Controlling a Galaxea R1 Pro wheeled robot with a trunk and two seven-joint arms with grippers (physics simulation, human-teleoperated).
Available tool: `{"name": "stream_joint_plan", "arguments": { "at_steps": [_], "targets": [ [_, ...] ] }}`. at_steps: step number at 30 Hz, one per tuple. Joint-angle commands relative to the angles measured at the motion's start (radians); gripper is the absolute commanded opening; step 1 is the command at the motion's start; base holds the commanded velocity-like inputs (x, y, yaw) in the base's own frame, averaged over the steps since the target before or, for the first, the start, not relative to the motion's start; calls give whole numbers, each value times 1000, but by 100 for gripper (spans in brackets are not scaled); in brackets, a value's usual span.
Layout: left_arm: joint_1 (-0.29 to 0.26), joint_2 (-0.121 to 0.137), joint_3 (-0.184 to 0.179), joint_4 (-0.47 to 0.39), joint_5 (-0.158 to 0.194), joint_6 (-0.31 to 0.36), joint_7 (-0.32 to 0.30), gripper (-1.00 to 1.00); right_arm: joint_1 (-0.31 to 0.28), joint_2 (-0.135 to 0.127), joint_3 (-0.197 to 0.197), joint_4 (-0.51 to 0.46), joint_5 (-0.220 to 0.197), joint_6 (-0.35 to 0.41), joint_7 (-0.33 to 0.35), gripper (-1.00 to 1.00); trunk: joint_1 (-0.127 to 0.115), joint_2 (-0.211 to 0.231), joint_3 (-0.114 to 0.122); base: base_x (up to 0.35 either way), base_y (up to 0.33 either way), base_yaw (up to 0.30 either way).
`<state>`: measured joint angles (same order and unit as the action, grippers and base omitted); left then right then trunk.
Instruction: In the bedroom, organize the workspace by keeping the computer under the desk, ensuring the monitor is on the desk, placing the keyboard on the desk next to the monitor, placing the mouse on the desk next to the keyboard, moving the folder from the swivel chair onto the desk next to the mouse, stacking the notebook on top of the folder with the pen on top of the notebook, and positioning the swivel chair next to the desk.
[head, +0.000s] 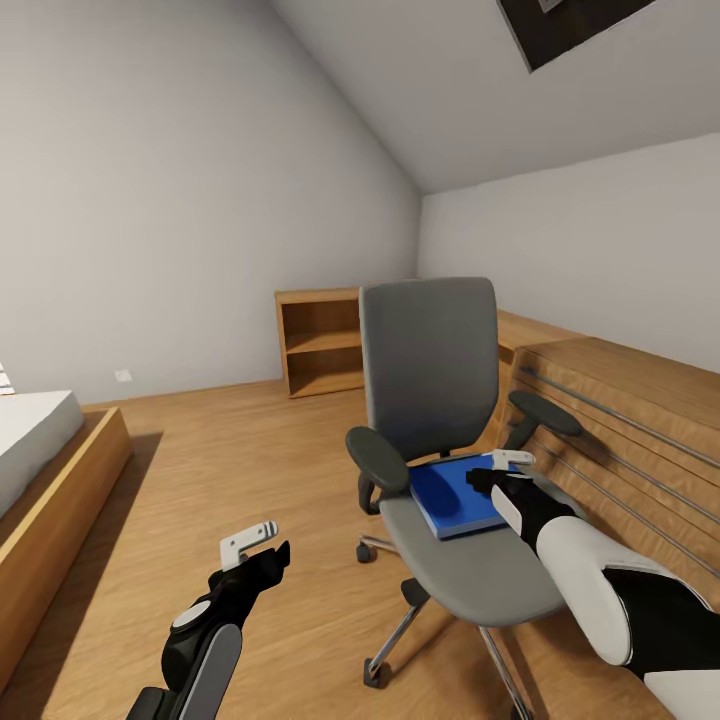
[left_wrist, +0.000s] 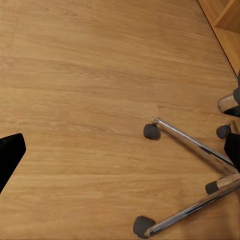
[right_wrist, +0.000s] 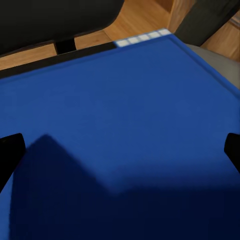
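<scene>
The blue folder (head: 455, 495) lies flat on the seat of the grey swivel chair (head: 430, 370), so the transfer to the desk is not yet done. The right gripper (head: 497, 472) is positioned directly above the folder's right part; in the right wrist view its fingertips (right_wrist: 10, 150) stand wide apart at either side of the blue cover (right_wrist: 120, 130), jaws spread and holding nothing. The left gripper (head: 257, 545) hangs low over the wooden floor (head: 250, 460), left of the chair; its fingers appear parted and empty. A wooden bookshelf (head: 320, 345) stands against the far wall. As judged from these views, folder pickup is the step in hand, and all placements on the desk remain outstanding.
</scene>
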<state>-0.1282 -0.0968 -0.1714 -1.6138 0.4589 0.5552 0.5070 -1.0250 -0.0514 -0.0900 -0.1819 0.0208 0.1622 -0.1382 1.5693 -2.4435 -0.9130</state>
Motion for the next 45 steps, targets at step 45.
{"name": "stream_joint_plan", "arguments": {
  "at_steps": [45],
  "targets": [
    [-1, 3, 0, 6, 10, 2, 8, 100, 0, 1, -5, 84, 1, 5, -1, 100, 0, 0, -1, -86, 0, 0]
  ]
}}
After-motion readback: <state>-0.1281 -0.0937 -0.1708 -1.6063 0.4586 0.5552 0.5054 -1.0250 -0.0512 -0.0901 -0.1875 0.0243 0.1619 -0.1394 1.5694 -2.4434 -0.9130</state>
